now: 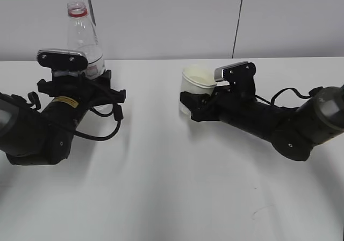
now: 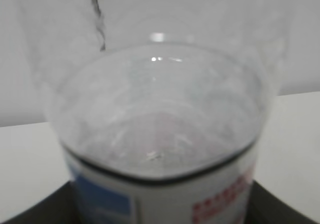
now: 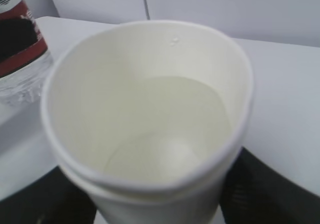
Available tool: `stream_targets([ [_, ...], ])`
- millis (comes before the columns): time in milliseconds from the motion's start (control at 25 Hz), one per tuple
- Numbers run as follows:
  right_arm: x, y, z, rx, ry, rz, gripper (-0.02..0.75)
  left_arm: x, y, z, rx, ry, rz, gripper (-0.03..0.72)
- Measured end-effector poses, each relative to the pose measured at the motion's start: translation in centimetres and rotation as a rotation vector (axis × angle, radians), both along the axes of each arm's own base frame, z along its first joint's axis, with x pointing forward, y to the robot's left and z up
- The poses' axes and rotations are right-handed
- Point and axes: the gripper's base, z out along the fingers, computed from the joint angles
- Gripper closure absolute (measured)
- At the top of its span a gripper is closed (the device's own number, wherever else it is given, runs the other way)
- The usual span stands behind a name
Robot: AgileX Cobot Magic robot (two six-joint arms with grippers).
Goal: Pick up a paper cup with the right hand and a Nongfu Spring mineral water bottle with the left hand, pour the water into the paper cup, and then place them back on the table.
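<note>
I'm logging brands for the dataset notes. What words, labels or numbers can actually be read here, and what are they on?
Nothing can be read.
Nongfu Spring mineral water bottle label: red characters and a blue patch in the left wrist view, too blurred.
The same label in the right wrist view: red and dark bands, cut off and blurred.
Yellow label on the left hand: dark print, too small.
Paper cup: plain, no print.

A pale grey panelled wall (image 1: pixel 172 15) is seen across the upper part of the exterior frame. It is divided by two thin dark seams (image 1: pixel 239 18), one upper left, one right of centre.
</note>
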Motion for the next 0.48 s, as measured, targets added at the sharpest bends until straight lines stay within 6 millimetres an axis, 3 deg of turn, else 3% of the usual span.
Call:
stream_targets([
  [480, 1.1, -2.5, -0.4, -0.061, 0.017, -0.248, 0.256, 0.0, 0.0, 0.0, -0.009, 0.002, 0.003, 0.316],
])
